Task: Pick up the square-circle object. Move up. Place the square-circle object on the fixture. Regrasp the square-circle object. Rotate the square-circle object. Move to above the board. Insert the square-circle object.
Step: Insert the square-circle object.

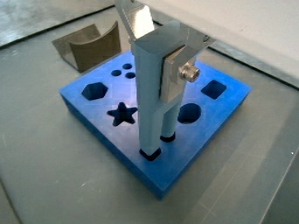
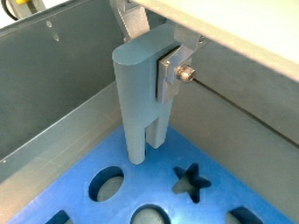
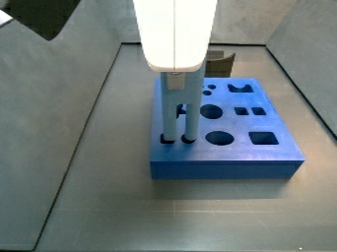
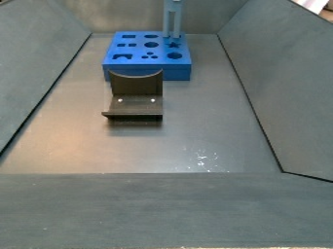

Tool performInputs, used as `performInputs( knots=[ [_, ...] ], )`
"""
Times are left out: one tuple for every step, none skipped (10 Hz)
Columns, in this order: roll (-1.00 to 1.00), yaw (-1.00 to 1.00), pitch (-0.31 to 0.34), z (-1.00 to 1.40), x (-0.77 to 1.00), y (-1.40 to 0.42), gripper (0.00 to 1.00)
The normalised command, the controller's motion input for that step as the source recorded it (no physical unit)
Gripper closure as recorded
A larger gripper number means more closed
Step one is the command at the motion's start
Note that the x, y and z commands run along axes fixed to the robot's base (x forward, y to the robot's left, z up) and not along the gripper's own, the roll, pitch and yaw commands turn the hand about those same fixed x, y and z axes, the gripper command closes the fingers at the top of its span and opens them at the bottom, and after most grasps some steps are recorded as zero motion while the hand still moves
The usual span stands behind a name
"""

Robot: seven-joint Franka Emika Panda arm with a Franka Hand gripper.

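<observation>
Between the flat silver fingers (image 1: 184,63) you can see the slim light blue-grey square-circle object (image 1: 156,96), upright and clamped near its top, so the gripper (image 1: 163,54) is closed on it. Its two-pronged lower end stands at the thick blue square board (image 1: 152,118), at two small dark holes near one corner; you can still see the prong tips, not sunk into the holes. Only one finger plate with its screw shows clearly in both wrist views; the opposite finger is hidden behind the peg (image 2: 142,101).

Below the fingers in a side view, the peg's legs show as two dark-tipped uprights above the board (image 3: 224,148), the gripper's body washed out into a bright white column that hides the upper peg. Beyond the fingers, the small dark brown-olive fixture (image 1: 91,45) with its U-shaped notch stands on the grey floor, apart from the board; in a side view the fixture (image 3: 222,61) is mostly cut off behind the white column.

No lettering, label or brand is legible anywhere you look.
</observation>
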Motion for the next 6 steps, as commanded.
performInputs(
  knots=[
    [0.20, -0.01, -0.023, -0.46, 0.07, -0.07, 1.00],
    [0.21, 0.00, 0.000, -0.28, -0.05, -0.32, 1.00],
    [0.15, 0.00, -0.046, -0.17, -0.21, -0.30, 1.00],
    [0.12, 0.00, 0.000, -0.12, -0.29, -0.17, 1.00],
    [0.11, 0.01, 0.000, -0.12, -0.23, -0.06, 1.00],
    [0.04, 0.04, 0.040, -0.20, 0.00, 0.05, 1.00]
  ],
)
